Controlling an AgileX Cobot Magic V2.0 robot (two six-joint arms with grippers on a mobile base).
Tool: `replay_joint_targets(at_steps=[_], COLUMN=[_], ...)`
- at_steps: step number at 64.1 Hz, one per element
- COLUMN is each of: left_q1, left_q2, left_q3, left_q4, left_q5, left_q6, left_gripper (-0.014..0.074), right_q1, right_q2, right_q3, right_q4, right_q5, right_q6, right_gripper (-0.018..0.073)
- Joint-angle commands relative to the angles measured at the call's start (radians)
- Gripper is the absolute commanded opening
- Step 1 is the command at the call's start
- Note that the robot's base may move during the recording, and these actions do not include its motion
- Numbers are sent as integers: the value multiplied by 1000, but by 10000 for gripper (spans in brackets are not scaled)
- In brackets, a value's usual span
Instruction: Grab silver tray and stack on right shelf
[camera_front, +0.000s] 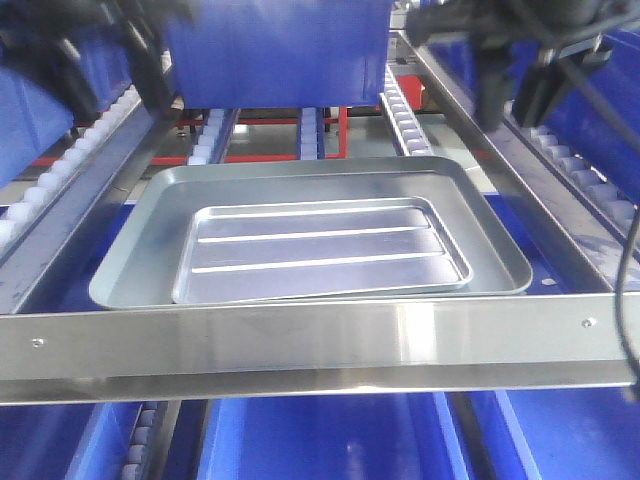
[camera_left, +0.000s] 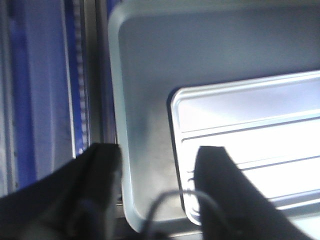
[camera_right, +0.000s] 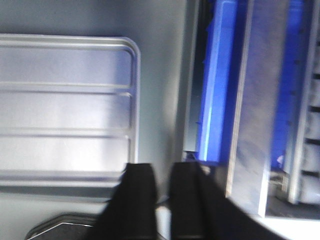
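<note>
The silver tray (camera_front: 320, 250), shiny with two long ridges, lies inside a larger dull grey tray (camera_front: 300, 180) on the shelf, behind its broad steel front bar (camera_front: 320, 345). My left gripper (camera_front: 108, 70) hangs above the shelf's left rail, open and empty. In the left wrist view, the left gripper (camera_left: 157, 167) is spread over the grey tray's left part (camera_left: 145, 100), one finger (camera_left: 215, 175) over the silver tray's end (camera_left: 250, 135). My right gripper (camera_front: 510, 92) hovers above the right rail. In its wrist view, the right gripper (camera_right: 161, 182) is narrowly open and empty, beside the silver tray's right end (camera_right: 65, 110).
A blue bin (camera_front: 275, 45) stands on the rollers behind the trays. Roller rails (camera_front: 405, 110) run along both sides. More blue bins (camera_front: 330, 440) sit below the front bar and beside the rack (camera_right: 217, 80). A black cable (camera_front: 625, 260) hangs at the right.
</note>
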Motion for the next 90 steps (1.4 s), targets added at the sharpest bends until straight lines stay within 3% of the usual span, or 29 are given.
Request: replay_joint_targets(at_steps=[1,9,23,34,42,55,73,90], left_q1=[-8,-8,-8,-8,-8,-8,-8,-8], left_q2=[-170,-331,-619,-810,-951,-1168,-1364,-1371], left_q3=[68,280,684,897,952,942,813,808], left_q4=[25,29,97,127,127,121,88,78], left_q5=[-101,-202,-462,-596,-577,-525,-133,-128], left_q6=[-1,-1,-1,-1,-1,-1,-1,-1], left_gripper=[78,-112,-101,-101,-101,-101,-101,-101], right_q1=[-2,-2,-2,-2,-2,-2,-2,-2], right_q2=[-91,-165,-352,-524,-677,-960,-1328,-1361], right_q3=[-17,73,394,649,771,806,806,806], right_q4=[-33,-33,-33,-38,-38,-40,-41,-48], right_q5=[-4,-27,-230,-447,-517,-466,-414,-416], right_q6=[-33,-56,-66,-85,-106,-114,-114,-114], right_gripper=[38,56,56,56,56,56,56,56])
